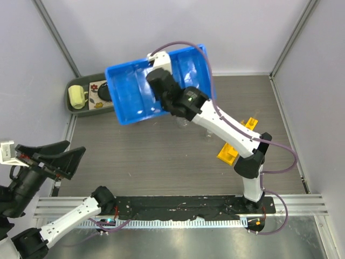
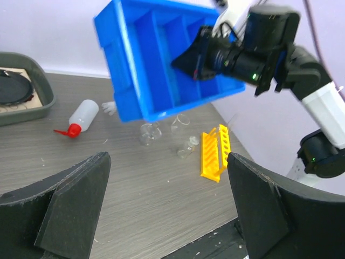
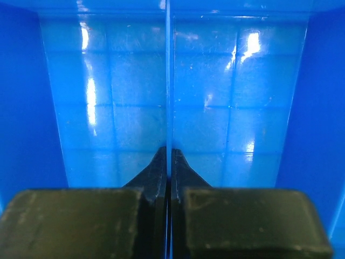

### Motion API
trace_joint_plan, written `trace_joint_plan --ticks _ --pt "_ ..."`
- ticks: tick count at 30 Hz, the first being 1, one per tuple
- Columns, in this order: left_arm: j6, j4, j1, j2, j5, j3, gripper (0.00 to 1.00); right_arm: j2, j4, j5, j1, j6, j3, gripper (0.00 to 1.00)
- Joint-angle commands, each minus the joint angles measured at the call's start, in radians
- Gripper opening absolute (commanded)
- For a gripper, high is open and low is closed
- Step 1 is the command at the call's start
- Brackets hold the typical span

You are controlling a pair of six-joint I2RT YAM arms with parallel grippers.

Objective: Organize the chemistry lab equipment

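On the table (image 2: 135, 178) near the tilted blue bin (image 2: 140, 59), the glass beakers (image 2: 150, 133) lay loose; they were likely light, slick and breakable, best pinched gently at the rim. The right gripper (image 3: 168, 159) was clenched on the bin's divider; the left gripper (image 2: 168, 183) hung spread, empty.

Robot lab cell: aluminium-framed walls (image 1: 135, 27), 2 bolted arms (image 1: 229, 128), glass beakers (image 2: 150, 133).

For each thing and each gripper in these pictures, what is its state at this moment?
blue bin: lifted above the table, tilted steeply.
right gripper: fingers shut on a divider wall of the blue bin.
left gripper: fingers open, holding nothing.
squeeze bottle: lying on its side, red cap on.
glass beakers: loose on the table below the bin.
yellow rack: lying on the table.
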Motion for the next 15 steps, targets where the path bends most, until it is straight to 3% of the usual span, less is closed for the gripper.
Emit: trace_joint_plan --ticks 1,9,15 --pt "-0.026 -0.040 0.005 -0.001 0.034 0.010 0.94 -0.082 0.040 0.042 0.091 0.150 -0.045 0.01" --pt "-0.022 -0.065 0.003 -0.016 0.040 0.020 0.93 0.070 0.023 0.018 0.226 0.333 0.004 0.01" --pt "-0.003 -0.071 0.003 -0.025 0.054 0.014 0.93 0.192 0.023 -0.044 0.240 0.463 0.034 0.01"
